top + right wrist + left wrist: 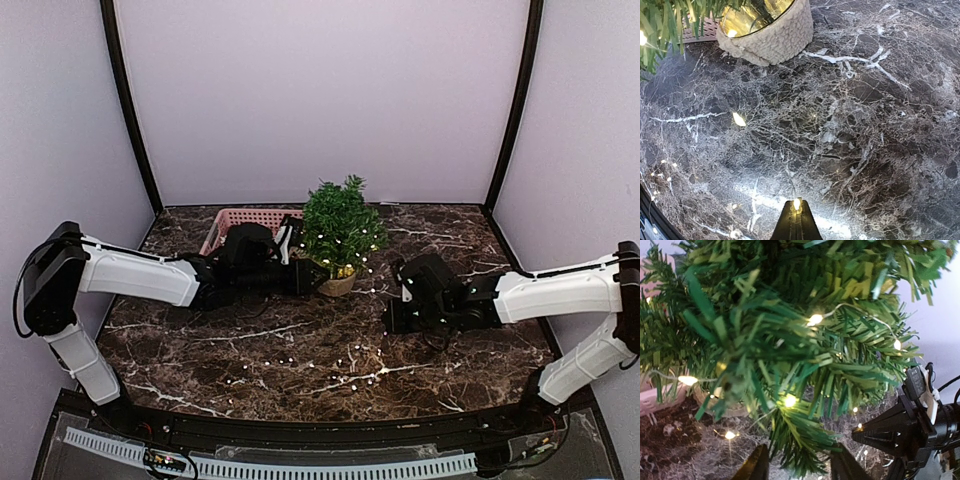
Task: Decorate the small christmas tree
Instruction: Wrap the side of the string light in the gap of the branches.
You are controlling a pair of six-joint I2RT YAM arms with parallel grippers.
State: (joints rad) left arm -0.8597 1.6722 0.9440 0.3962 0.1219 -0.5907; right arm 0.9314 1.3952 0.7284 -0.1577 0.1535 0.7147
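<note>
The left arm (140,272) reaches in from the left edge of the table (200,345), passing in front of a pink basket (236,217) that stands at the back. The left gripper (801,466) sits well above the table against the left side of the tree (342,225). Its two fingers are spread apart and a drooping sprig of needles hangs into the gap between them; no firm pinch on anything shows. The tree stands upright at the middle rear of the table, just right of the basket, in a tan pot (337,285) with a rough, nubbly wall. Small warm bulbs (815,318) on a thin wire glow among its branches, and more of the light string (342,379) trails in loose loops over the dark marble in front. Right of the tree, the right gripper (796,214) lies low over the table, near the pot but apart from it. Its fingers are pressed together, and one lit bulb glows at their tip; whether they pinch the wire cannot be told. The right arm (560,290) stretches back to the right edge.
</note>
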